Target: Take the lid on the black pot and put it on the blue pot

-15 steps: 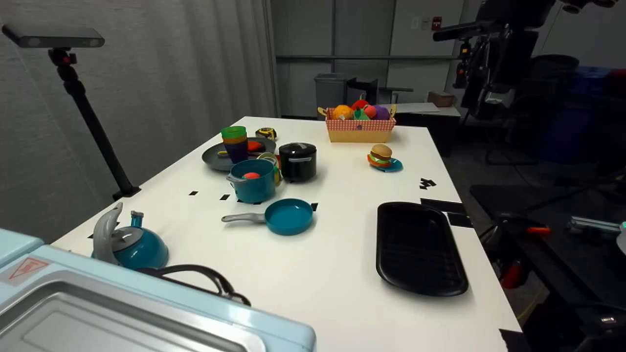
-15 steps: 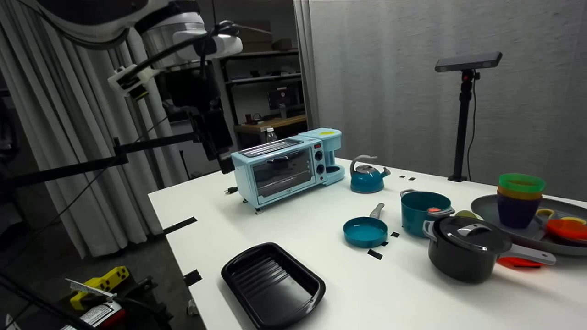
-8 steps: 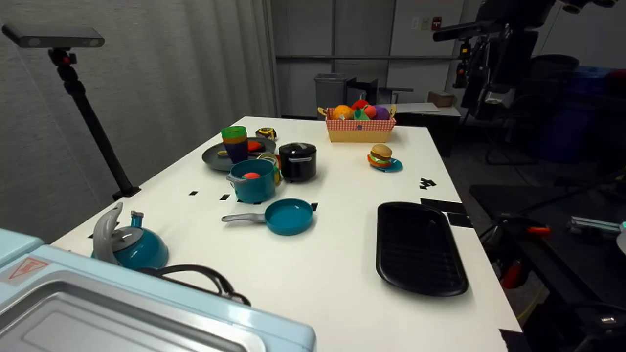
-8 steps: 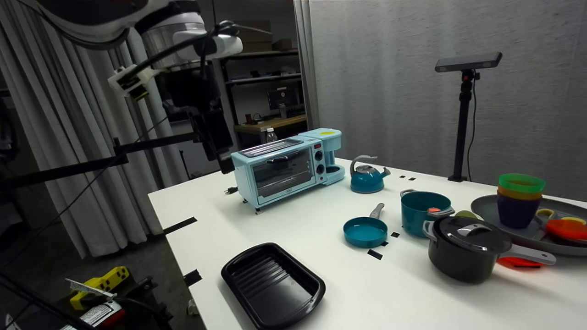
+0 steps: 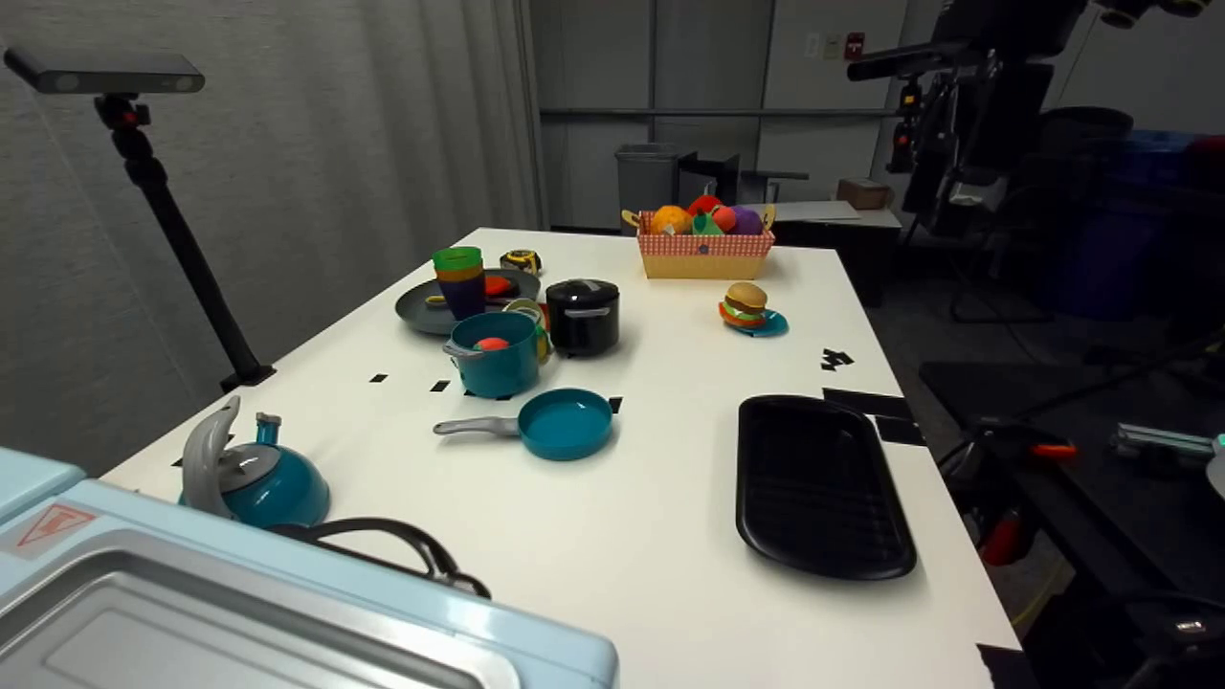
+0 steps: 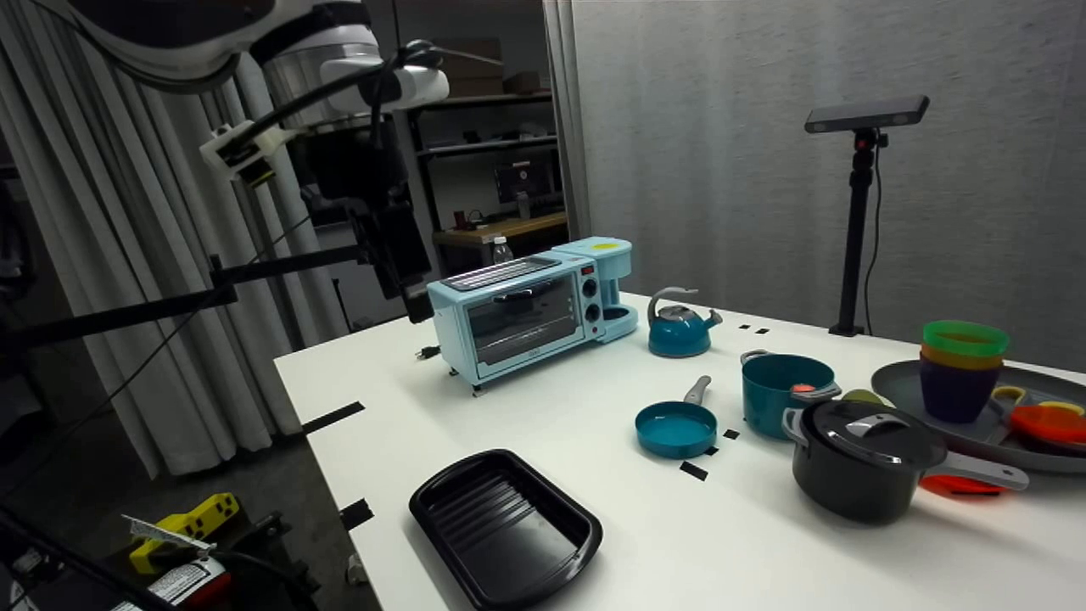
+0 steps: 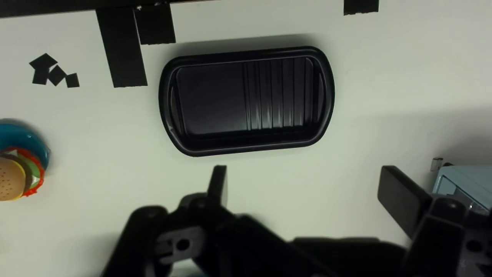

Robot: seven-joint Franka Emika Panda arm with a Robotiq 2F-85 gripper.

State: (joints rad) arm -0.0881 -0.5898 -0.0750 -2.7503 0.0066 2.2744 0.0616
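The black pot (image 5: 584,335) stands on the table beside the blue pot, and it also shows in an exterior view (image 6: 848,490) with a long grey handle. The lid (image 6: 867,431) rests on top of it, dark and glossy with a grey grip; it also shows in an exterior view (image 5: 582,287). The blue pot (image 5: 509,368) has no lid and holds a reddish-pink item; it also shows in an exterior view (image 6: 774,406). My gripper (image 7: 303,182) is open and empty, high above the table, far from both pots. The wrist view shows neither pot.
A black tray (image 6: 501,530) lies near the table edge. A teal frying pan (image 5: 565,426) sits in front of the blue pot. Stacked cups (image 6: 959,373) on a grey plate (image 6: 899,392), a kettle (image 6: 679,333), a toaster oven (image 6: 526,314), a basket (image 5: 703,258) and a toy burger (image 5: 745,304) stand around.
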